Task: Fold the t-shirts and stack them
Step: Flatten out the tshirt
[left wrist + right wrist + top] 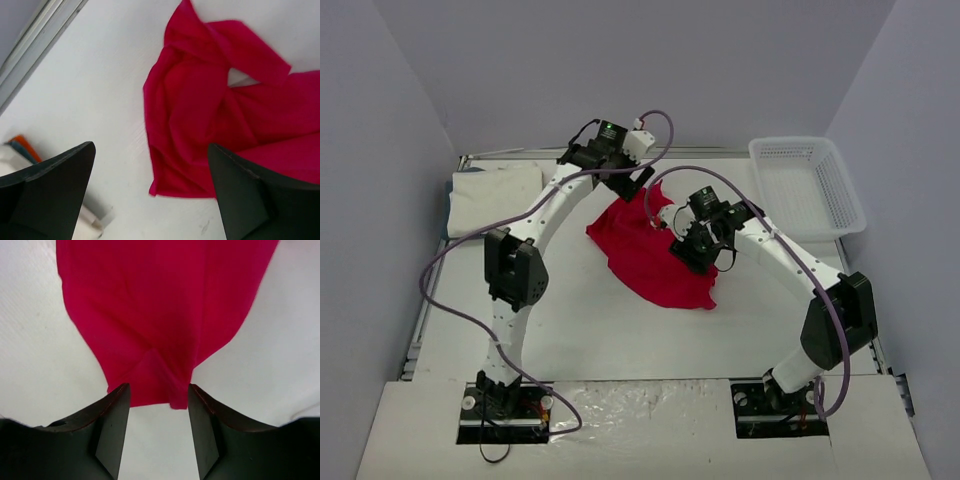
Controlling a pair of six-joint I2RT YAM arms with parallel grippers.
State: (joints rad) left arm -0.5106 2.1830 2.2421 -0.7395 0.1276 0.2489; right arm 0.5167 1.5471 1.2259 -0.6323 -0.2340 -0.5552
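Note:
The red t-shirt point(655, 258) lies crumpled and spread in the middle of the table. It also shows in the left wrist view point(200, 105) and in the right wrist view point(160, 305). The white t-shirt point(495, 195) is a folded rectangle at the back left. My left gripper point(634, 186) is open over the red shirt's far edge; in its own view point(151, 147) a corner of the cloth lies between the wide fingers. My right gripper point(668, 220) is open at the shirt's upper right; in its own view point(158, 390) a cloth edge lies just at the fingertips.
A white plastic mesh basket point(810, 185) stands at the back right. A raised metal rim point(470, 160) runs along the table's back and left edges. Grey walls close in on three sides. A corner of the folded white t-shirt shows by the left finger.

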